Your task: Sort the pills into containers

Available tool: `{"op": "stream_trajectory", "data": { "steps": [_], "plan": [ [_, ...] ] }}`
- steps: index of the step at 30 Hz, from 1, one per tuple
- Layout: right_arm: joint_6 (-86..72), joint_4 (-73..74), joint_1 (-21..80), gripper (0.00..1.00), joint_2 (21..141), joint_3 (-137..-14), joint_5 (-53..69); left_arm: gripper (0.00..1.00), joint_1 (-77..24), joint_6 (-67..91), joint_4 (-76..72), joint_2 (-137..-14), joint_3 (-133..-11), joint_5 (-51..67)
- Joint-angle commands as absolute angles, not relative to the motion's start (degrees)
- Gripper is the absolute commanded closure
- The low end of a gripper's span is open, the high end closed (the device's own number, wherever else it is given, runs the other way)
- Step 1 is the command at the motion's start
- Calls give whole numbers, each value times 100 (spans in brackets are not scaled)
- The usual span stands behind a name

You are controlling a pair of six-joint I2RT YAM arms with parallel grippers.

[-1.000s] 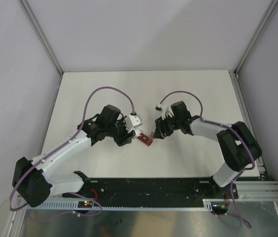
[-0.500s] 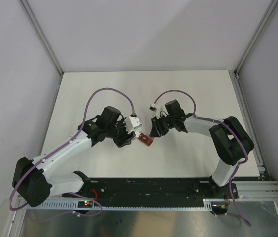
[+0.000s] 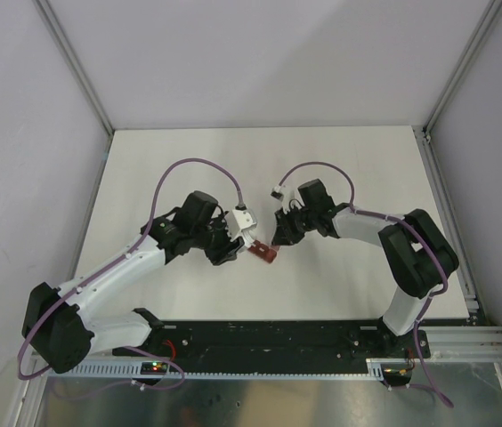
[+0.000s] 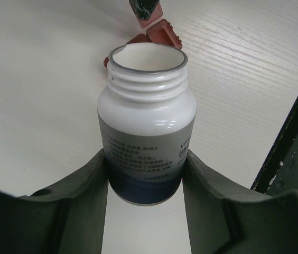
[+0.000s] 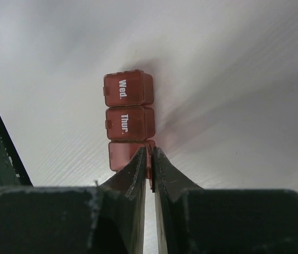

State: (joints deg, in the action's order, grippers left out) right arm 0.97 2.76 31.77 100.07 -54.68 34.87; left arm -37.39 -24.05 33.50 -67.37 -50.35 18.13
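Note:
The containers are a dark red pill box (image 5: 128,106) lying on the white table, its closed lids marked Wed. and Thur. My right gripper (image 5: 149,154) is shut on the thin lid edge of the compartment nearest to it. From above, that gripper (image 3: 277,240) meets the pill box (image 3: 265,253) from the right. My left gripper (image 4: 145,159) is shut on a white uncapped bottle (image 4: 146,127), whose open mouth points toward the pill box (image 4: 164,33). In the top view the left gripper (image 3: 237,240) sits just left of the box. No pills are in view.
The white table (image 3: 189,169) is bounded by grey walls at the back and sides. A black rail (image 3: 269,338) with both arm bases runs along the near edge, and its dark edge (image 4: 297,148) shows at the right of the left wrist view.
My right gripper has moved slightly left onto the pill box and gone from open to shut on the lid edge. The left arm and bottle have stayed still.

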Motion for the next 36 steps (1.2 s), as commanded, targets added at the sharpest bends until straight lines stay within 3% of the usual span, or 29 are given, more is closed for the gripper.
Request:
{"op": "stream_trajectory", "data": {
  "steps": [1,24,36],
  "plan": [
    [35,230,3097,89,9767,-5667,3331,100,-3781,-2491,3146,-6609,-5042,1767],
    [-294,60,2858,91,9630,-5423,3019,100,-3815,-2471,3142,-6667,-5057,1717],
    [-209,92,2775,80,9667,-5399,2971,100,-3916,-2468,3139,-6690,-5031,1673]
  ]
}}
